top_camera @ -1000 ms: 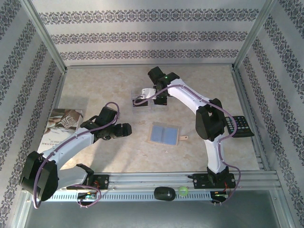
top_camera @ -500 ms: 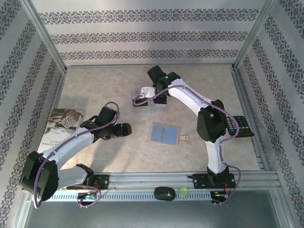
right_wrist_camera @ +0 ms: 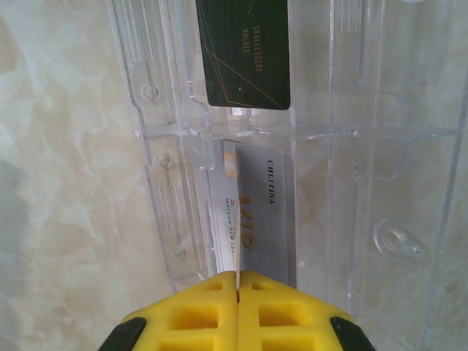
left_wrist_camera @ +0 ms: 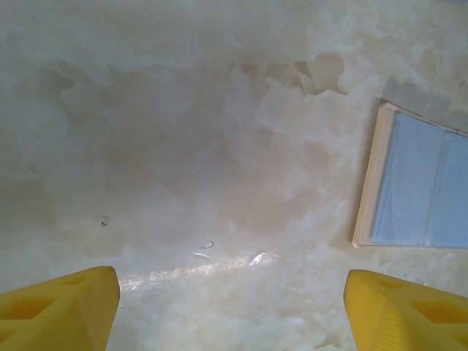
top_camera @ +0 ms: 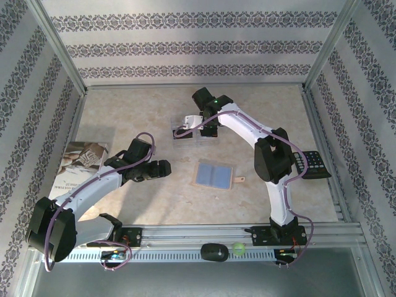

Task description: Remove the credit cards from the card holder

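Credit card [right_wrist_camera: 267,219] edge between shut jaws

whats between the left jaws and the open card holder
Only bare marble-patterned tabletop separates the jaws of the left gripper from the flat tan wallet with pale blue inside; top and left wrist views show it.

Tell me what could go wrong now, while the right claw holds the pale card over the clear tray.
1. The right claw pinches the pale card only at one end, so it may twist or slip early.
2. The card stands tilted near a divider of the clear tray; once released it might lean on that wall instead of lying flat like the black card.
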Robot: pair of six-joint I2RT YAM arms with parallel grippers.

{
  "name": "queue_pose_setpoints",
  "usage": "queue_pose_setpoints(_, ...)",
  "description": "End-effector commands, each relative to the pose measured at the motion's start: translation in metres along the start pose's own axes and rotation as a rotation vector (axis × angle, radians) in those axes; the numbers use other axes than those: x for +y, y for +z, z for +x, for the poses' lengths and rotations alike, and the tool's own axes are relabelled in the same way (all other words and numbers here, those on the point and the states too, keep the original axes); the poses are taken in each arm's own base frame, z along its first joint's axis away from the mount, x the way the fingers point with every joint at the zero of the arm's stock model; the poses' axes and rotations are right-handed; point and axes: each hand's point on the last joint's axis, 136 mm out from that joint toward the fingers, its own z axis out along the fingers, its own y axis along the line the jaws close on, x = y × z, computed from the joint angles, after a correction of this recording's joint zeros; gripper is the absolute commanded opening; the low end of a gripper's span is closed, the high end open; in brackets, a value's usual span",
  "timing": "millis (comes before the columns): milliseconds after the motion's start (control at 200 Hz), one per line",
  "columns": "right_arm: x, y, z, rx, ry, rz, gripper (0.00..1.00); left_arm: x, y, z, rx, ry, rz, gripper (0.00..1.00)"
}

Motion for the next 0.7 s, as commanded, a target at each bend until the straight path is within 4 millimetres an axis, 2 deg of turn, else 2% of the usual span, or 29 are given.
queue_pose_setpoints(0, 0.013, 0.014, 0.000, 0.000, -0.018, -0.052, 0.00, 0.000, 0.000, -0.007, -0.022, -0.009, 0.011, 0.81)
queue_pose_setpoints(100, 0.010, 0.018, -0.001, 0.009, -0.017, -0.025, 0.09, 0.000, 0.000, -0.006, -0.021, -0.009, 0.014, 0.81)
queue_pose_setpoints(160, 0.001, 0.021, -0.002, 0.012, -0.011, 0.021, 0.18, 0.000, 0.000, -0.006, -0.019, -0.009, 0.014, 0.81)
queue_pose_setpoints(200, -0.007, 0.018, -0.005, -0.004, 0.004, 0.058, 0.23, 0.000, 0.000, -0.005, -0.020, -0.011, 0.015, 0.81)
queue_pose_setpoints(310, -0.022, 0.005, -0.017, -0.065, 0.046, 0.113, 0.28, 0.000, 0.000, -0.005, -0.023, -0.011, 0.017, 0.81)
queue_pose_setpoints(460, -0.037, -0.030, -0.038, -0.200, 0.120, 0.196, 0.38, -0.003, -0.003, -0.008, -0.052, -0.009, 0.042, 0.84)
queue_pose_setpoints(545, -0.034, -0.054, -0.053, -0.304, 0.185, 0.199, 0.42, -0.005, -0.007, -0.012, -0.087, -0.008, 0.057, 0.89)
queue_pose_setpoints(630, -0.035, -0.078, -0.067, -0.415, 0.315, 0.195, 0.44, -0.009, -0.012, -0.018, -0.142, -0.011, 0.084, 0.92)
queue_pose_setpoints(695, -0.039, -0.095, -0.075, -0.497, 0.481, 0.171, 0.46, -0.011, -0.017, -0.023, -0.186, -0.013, 0.104, 0.93)
